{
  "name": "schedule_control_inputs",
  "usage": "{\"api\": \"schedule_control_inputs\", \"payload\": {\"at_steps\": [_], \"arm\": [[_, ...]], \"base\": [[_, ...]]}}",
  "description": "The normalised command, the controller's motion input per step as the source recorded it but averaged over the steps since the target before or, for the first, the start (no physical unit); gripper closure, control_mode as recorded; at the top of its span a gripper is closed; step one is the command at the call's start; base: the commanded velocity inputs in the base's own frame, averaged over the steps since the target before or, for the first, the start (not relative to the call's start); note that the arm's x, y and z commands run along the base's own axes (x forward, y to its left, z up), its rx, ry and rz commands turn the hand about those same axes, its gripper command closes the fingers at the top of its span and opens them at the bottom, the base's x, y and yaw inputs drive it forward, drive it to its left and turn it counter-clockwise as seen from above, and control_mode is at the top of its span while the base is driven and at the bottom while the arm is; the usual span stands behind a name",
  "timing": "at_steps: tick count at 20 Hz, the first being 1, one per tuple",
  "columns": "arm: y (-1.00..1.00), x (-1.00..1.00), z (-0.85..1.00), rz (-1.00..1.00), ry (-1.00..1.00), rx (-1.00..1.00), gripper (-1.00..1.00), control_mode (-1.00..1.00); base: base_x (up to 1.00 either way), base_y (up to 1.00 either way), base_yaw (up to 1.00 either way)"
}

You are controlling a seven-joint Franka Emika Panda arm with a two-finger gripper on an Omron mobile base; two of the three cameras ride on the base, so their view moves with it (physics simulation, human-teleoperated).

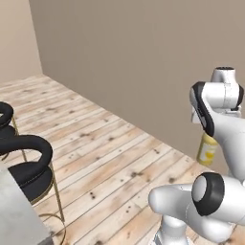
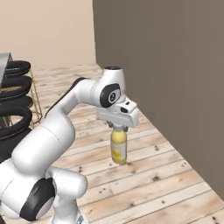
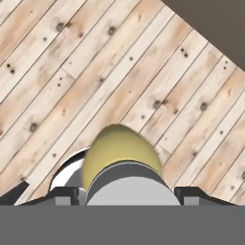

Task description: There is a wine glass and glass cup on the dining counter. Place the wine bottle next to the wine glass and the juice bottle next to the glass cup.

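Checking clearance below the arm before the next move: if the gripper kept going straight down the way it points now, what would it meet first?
The gripper points down, shut on the juice bottle. Below the bottle lies bare wooden floor, so the bottle's base would probably meet the floor first; how high it hangs is unclear.

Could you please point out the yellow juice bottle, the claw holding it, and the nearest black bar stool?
Yellow translucent juice bottle (image 2: pixel 118 149): right base view, on its body.
Claw (image 2: pixel 118 127): right base view, shut on the bottle's neck.
Black bar stool with gold legs (image 1: pixel 29 165): left base view, on its curved backrest.
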Motion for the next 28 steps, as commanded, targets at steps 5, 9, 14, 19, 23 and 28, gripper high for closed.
{"api": "schedule_control_inputs", "payload": {"at_steps": [5, 9, 14, 19, 23, 28], "arm": [[0.00, 0.00, 0.00, 0.00, 0.00, 0.00, 1.00, 1.00], [0.00, 0.00, 0.00, 0.00, 0.00, 0.00, 1.00, 1.00], [0.00, 0.00, 0.00, 0.00, 0.00, 0.00, 1.00, 1.00], [0.00, 0.00, 0.00, 0.00, 0.00, 0.00, 1.00, 1.00], [0.00, 0.00, 0.00, 0.00, 0.00, 0.00, 1.00, 1.00], [0.00, 0.00, 0.00, 0.00, 0.00, 0.00, 1.00, 1.00]], "base": [[0.69, -0.15, 0.38], [0.69, -0.21, 0.35], [0.69, -0.23, 0.31], [0.70, -0.24, 0.32], [0.69, -0.26, 0.34], [0.69, -0.26, 0.34]]}}
